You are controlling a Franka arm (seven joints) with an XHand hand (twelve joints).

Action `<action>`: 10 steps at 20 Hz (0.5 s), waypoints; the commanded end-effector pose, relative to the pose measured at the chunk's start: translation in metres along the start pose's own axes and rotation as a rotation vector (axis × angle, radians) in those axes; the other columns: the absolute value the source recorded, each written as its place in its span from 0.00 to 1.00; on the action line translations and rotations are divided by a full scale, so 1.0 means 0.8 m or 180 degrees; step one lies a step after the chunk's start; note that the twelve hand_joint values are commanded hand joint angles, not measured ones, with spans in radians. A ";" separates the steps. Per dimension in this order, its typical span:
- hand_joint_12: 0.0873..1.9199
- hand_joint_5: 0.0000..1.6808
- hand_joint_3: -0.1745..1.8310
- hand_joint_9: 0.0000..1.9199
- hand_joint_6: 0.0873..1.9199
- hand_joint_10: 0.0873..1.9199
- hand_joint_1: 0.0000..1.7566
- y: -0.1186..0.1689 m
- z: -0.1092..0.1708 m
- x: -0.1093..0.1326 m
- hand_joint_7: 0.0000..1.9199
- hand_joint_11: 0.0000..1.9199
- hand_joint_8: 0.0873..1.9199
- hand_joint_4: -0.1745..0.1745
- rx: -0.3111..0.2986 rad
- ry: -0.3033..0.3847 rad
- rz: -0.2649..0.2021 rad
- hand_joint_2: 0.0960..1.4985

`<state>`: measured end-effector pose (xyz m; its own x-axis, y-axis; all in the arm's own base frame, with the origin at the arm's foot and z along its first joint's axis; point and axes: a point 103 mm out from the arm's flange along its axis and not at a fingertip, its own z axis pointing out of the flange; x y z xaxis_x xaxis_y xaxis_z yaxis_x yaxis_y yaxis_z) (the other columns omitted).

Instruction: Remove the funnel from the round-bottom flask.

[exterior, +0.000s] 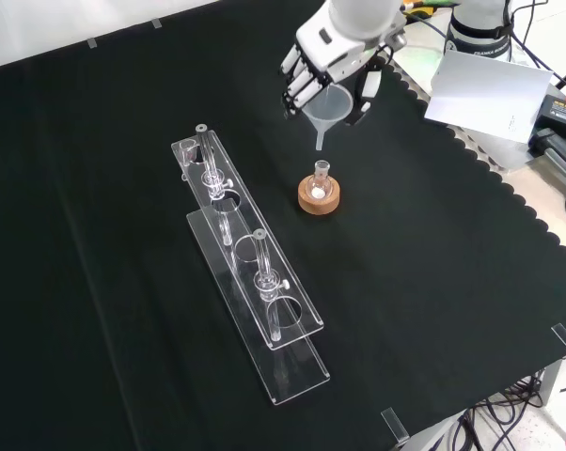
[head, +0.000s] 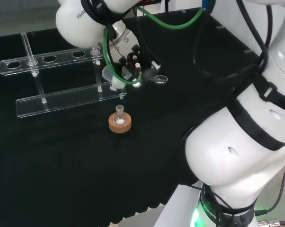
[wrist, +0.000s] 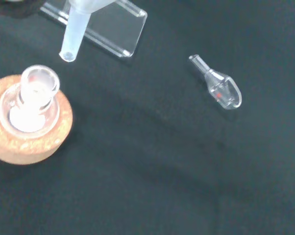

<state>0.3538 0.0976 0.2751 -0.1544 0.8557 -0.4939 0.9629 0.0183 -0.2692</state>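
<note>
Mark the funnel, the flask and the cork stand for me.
funnel (exterior: 328, 105), front view, on its cone, held in the hand (exterior: 344, 52)
flask (exterior: 321, 170), front view, on its neck
cork stand (exterior: 318, 201), front view, on its front rim

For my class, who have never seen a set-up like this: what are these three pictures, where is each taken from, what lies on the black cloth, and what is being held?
A white robot arm ends in a black and white hand with fingers. One picture looks over the arm from behind, one looks down from in front, and one is taken at the wrist. On the black cloth stand a clear test-tube rack and a small round-bottom flask seated in a cork ring. A small clear glass piece lies on its side nearby. The hand's fingers are curled round a clear funnel, whose stem hangs just above the flask's neck, apart from it.
</note>
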 end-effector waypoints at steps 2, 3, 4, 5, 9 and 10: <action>0.52 0.38 0.32 0.64 0.26 0.05 0.41 -0.017 -0.045 -0.032 0.41 0.48 0.28 0.44 -0.0072 0.0142 0.0103 0.49; 0.52 0.38 0.32 0.64 0.26 0.05 0.41 -0.017 -0.050 -0.038 0.41 0.48 0.28 0.44 -0.0109 0.0195 0.0122 0.49; 0.52 0.38 0.32 0.64 0.26 0.05 0.41 -0.016 -0.056 -0.045 0.41 0.48 0.28 0.44 -0.0129 0.0251 0.0139 0.49; 0.52 0.38 0.32 0.64 0.26 0.05 0.41 -0.014 -0.060 -0.051 0.41 0.48 0.28 0.44 -0.0136 0.0276 0.0157 0.49; 0.52 0.38 0.32 0.64 0.26 0.05 0.41 -0.004 -0.077 -0.077 0.41 0.48 0.28 0.44 -0.0167 0.0348 0.0241 0.49; 0.52 0.38 0.32 0.64 0.26 0.05 0.41 0.000 -0.081 -0.083 0.41 0.48 0.28 0.44 -0.0172 0.0360 0.0258 0.49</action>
